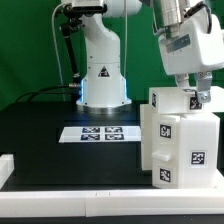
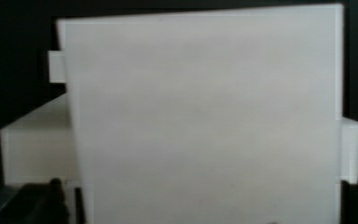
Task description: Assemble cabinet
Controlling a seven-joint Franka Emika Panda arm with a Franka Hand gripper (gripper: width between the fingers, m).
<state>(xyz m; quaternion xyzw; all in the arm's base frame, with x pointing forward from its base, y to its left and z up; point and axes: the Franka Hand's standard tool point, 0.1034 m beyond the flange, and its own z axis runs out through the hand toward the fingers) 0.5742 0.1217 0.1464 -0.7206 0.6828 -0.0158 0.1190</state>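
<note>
Cabinet (image 1: 178,140): boxy matte white plastic, square tags | tool (image 1: 193,97): jaw state unclear

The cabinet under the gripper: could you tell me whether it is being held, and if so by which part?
It cannot be told for certain. The gripper sits at the top edge of the cabinet, but neither view shows whether its fingers are pressing on the white panel.

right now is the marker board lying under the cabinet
No, the marker board lies flat on the black table at the exterior view's left of the cabinet, apart from it.
</note>
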